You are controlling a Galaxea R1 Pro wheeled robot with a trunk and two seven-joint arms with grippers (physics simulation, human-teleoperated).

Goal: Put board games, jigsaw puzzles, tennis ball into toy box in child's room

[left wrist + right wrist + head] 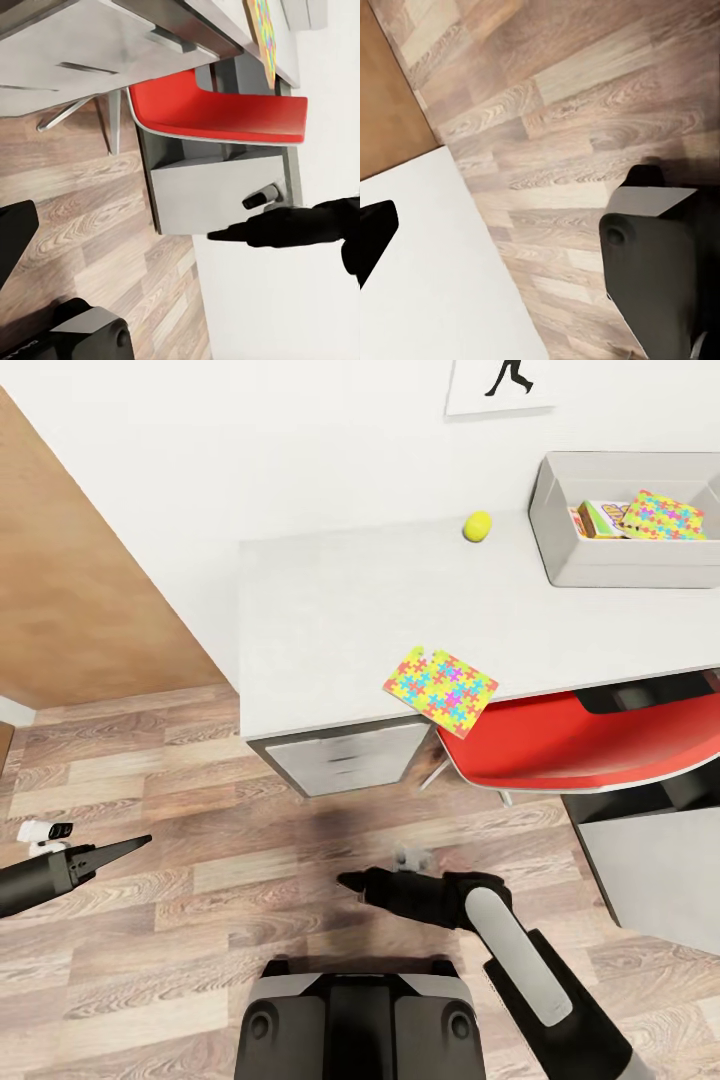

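No readable writing except part of a word, "GALA…", on my own body; print on the board game (601,517) too small to make out. Inside the toy box (560,560), on the table (330,620): that board game and one jigsaw puzzle (664,515) leaning over it. Well ahead of both sets of fingers, a second jigsaw puzzle (441,689) overhanging the table edge above a red chair (590,745), tennis ball (477,526) beyond. Left gripper (135,844) and right gripper (352,881) low over the wood floor (200,880), holding nothing; fingers seemingly pressed together, though cannot tell for certain.

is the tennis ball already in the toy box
No, the tennis ball sits on the table, apart from the toy box.
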